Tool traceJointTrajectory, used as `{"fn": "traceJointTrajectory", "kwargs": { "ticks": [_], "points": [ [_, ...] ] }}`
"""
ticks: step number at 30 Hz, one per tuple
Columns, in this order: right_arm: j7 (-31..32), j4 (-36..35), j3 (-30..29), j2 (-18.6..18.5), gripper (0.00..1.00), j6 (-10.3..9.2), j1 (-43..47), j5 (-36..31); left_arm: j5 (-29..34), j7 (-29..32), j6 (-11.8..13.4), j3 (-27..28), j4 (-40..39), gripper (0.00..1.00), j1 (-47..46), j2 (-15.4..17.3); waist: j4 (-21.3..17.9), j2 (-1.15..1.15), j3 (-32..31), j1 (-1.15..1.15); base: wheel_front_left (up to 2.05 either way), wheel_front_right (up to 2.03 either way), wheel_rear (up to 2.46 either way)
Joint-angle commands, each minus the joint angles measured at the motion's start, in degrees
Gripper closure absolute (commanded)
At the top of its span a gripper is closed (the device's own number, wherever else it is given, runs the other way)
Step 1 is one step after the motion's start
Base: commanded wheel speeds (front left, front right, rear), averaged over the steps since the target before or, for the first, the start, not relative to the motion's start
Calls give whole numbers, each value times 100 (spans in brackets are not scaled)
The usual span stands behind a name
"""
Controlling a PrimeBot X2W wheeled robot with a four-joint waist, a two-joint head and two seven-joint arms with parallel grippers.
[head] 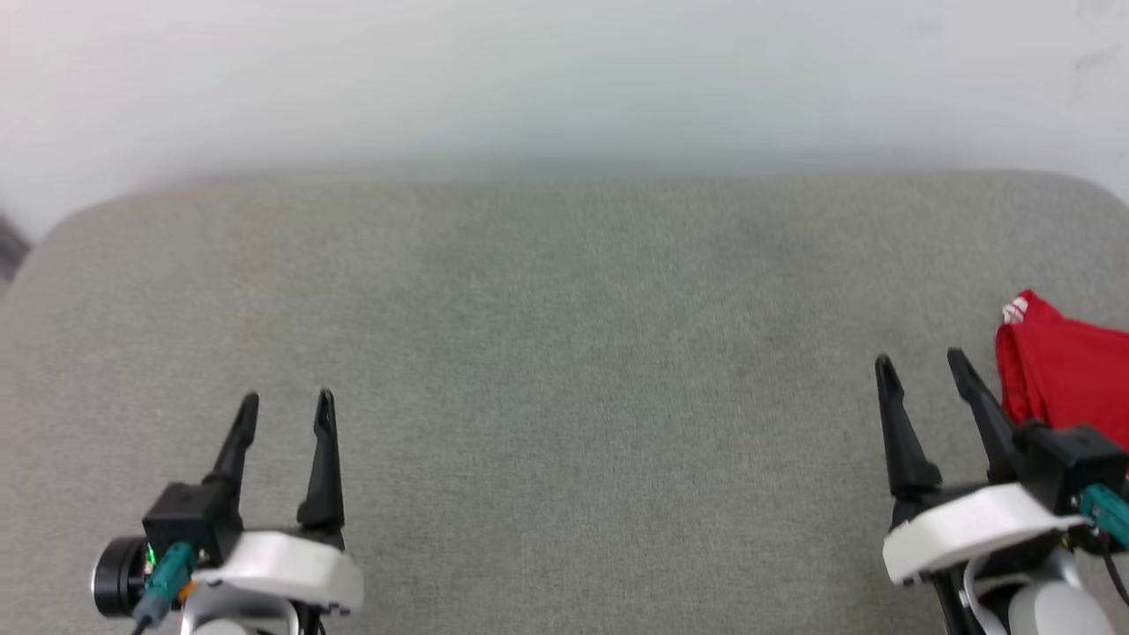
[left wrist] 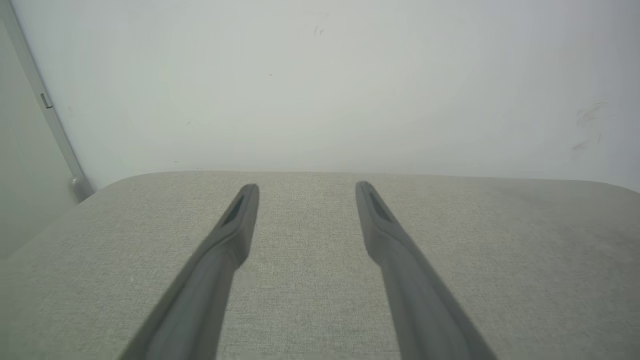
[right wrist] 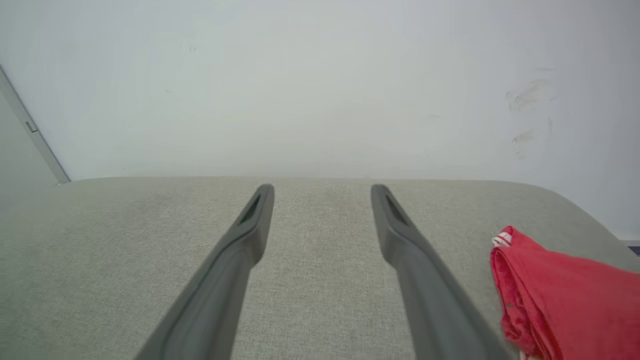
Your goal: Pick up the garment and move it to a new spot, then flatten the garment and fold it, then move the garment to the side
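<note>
The garment (head: 1067,370) is a red folded bundle with a bit of red-and-white striped trim, lying at the right edge of the grey fabric surface (head: 564,353). In the right wrist view the garment (right wrist: 565,300) sits just right of my fingers. My right gripper (head: 922,363) hovers open just left of it, not touching, with nothing between its fingers. My left gripper (head: 289,404) is open and empty at the lower left, far from the garment. In the wrist views both the left gripper (left wrist: 306,189) and the right gripper (right wrist: 322,191) point toward the back wall.
A pale wall (head: 564,79) stands right behind the surface's rounded far edge. A grey vertical strip (left wrist: 50,120) runs down the wall at the far left. The padded surface stretches wide between the two grippers.
</note>
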Motion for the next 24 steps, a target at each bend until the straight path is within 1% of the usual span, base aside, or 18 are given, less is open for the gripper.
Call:
{"fn": "traceJointTrajectory", "kwargs": {
  "ticks": [1,4,11,24],
  "points": [
    [74,-162,12,24,0,-4,210,-12,35,-35,-38,7,14,0,148,11,67,0,-239,1,0,0,0],
    [245,-431,46,37,0,-4,535,-1,49,-36,-61,20,30,0,340,31,32,0,-412,1,0,0,0],
    [471,-869,90,54,0,-4,937,60,70,-33,-79,-14,53,0,552,-25,-30,0,-513,1,0,0,0],
    [477,-895,101,61,0,-4,854,89,84,-33,-104,-77,155,0,474,-44,-53,0,-482,1,0,0,0]
  ]
}}
